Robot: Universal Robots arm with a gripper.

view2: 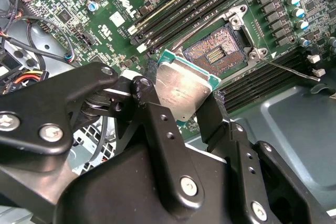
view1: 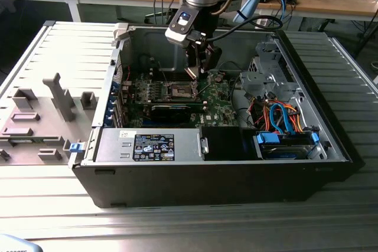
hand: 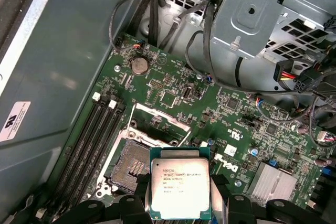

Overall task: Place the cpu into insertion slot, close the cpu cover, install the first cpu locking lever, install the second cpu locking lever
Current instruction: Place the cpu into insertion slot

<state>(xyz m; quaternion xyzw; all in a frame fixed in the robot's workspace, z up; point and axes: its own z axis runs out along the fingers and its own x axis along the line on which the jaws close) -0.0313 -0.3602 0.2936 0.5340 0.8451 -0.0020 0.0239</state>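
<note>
My gripper (view2: 184, 106) is shut on the cpu (view2: 184, 90), a flat square chip with a silver top and green edge, held by two opposite sides between black fingers (view2: 152, 111). The cpu (hand: 181, 187) hangs above the green motherboard (hand: 173, 93), just beside and over the insertion slot (hand: 132, 163). The slot (view2: 218, 51) lies uncovered with its contact field showing. The cpu cover (hand: 159, 124) stands swung open at the slot's far edge. A thin metal locking lever (view2: 291, 71) sticks out free beside the slot. In the exterior view the gripper (view1: 198, 66) hovers inside the open computer case above the slot (view1: 182, 91).
Long black memory slots (hand: 89, 140) run alongside the socket. A grey drive cage (hand: 262, 19) with hanging cables stands close by, and a finned heat sink (hand: 275, 184) sits on the board. The power supply (view1: 147, 146) and blue and orange cables (view1: 283, 116) fill the case's near side.
</note>
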